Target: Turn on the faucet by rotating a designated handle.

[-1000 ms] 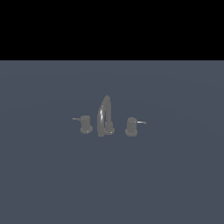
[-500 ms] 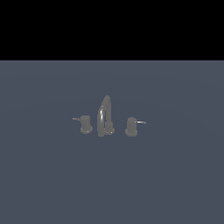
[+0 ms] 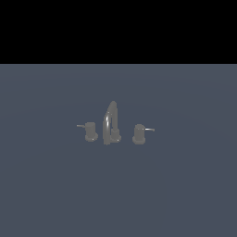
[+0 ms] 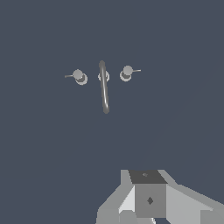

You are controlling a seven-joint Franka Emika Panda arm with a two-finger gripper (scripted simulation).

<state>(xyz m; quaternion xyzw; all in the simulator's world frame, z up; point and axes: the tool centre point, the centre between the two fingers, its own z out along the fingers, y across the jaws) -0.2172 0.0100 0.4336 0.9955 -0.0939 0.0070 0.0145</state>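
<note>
Flat slate-grey floor [image 3: 55, 194], black void behind. I see only gripper housing at the wrist view's edge; can't tell whether the jaws are open or closed. It's high above and well apart from the faucet [image 3: 111, 124]. Target handle [image 3: 139, 133] sits on the exterior view's right, bright lever rod pointing outward, untouched. I judge we're in the approach phase. Next: descend, line up beside that rod, push it round.
</note>
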